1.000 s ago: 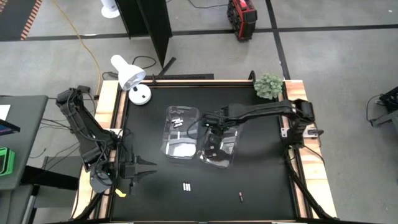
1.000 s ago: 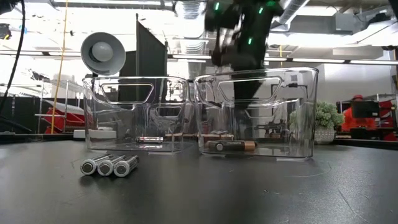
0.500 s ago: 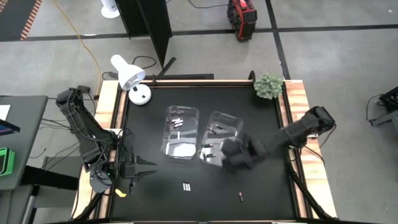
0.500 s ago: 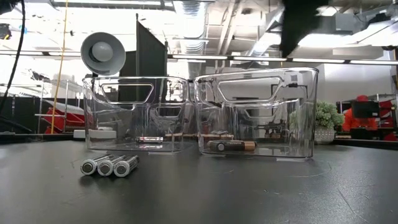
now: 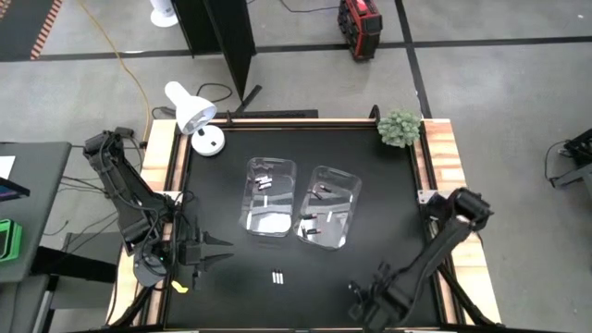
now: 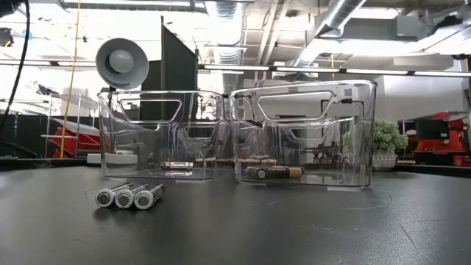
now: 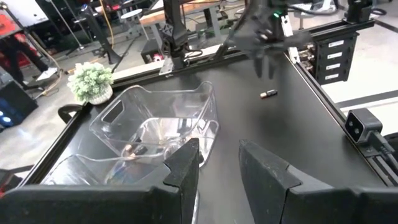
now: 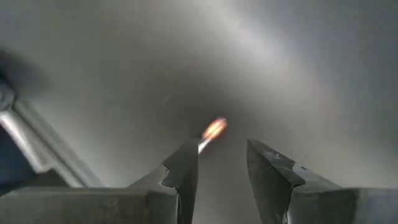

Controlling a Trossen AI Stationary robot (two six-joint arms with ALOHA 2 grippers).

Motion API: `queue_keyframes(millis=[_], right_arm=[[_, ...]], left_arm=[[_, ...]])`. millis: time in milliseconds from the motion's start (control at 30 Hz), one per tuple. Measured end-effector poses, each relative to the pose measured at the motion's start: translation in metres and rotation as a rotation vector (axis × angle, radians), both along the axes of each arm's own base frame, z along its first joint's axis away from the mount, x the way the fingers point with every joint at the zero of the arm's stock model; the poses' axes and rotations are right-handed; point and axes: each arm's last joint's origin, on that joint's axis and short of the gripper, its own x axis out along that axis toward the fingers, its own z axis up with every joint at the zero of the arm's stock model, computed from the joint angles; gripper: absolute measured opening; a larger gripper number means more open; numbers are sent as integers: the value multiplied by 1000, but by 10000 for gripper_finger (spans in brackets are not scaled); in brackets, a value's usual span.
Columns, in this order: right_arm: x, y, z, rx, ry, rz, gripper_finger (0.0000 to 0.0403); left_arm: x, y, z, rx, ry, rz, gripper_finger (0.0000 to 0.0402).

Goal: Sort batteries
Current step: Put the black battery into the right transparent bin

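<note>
Three white batteries (image 5: 277, 277) (image 6: 129, 196) lie side by side on the black table near its near edge. A dark battery with a copper-orange end (image 7: 268, 94) (image 8: 211, 132) lies alone to their right. My right gripper (image 5: 366, 298) (image 8: 221, 155) is open and hangs just above that lone battery, apart from it, as the left wrist view shows. More batteries lie inside the two clear bins, the left (image 5: 268, 196) and the right (image 5: 328, 208); several dark batteries rest on the right bin's floor. My left gripper (image 5: 211, 250) (image 7: 217, 165) waits open near the table's left edge.
A white desk lamp (image 5: 194, 116) stands at the far left corner and a small green plant (image 5: 400, 128) at the far right corner. The bins sit mid-table, side by side. Bare black table lies between the bins and the near edge, around the loose batteries.
My right gripper has swung fast from above the right bin toward the table's near edge and down, ending over the lone dark battery. It has left the low view. The batteries and bins have stayed where they were.
</note>
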Motion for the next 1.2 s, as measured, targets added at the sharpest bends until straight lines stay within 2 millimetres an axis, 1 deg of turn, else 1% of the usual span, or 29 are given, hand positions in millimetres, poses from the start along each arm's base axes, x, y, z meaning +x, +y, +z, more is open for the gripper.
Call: queue_keyframes(millis=[100,200,267,833,1000,1200], right_arm=[[1,12,-20,15,15,-34,149],[3,15,-36,2,49,-67,149],[4,16,-41,-6,59,-73,149],[26,-4,-40,44,94,-140,149],[25,-4,-40,66,113,-177,147],[25,-4,-40,72,119,-184,127]], left_arm=[[0,0,0,0,0,0,107],[0,0,0,0,0,0,107],[0,0,0,0,0,0,107],[0,0,0,6,2,0,107],[0,0,0,3,1,1,107],[0,0,0,7,2,0,107]])
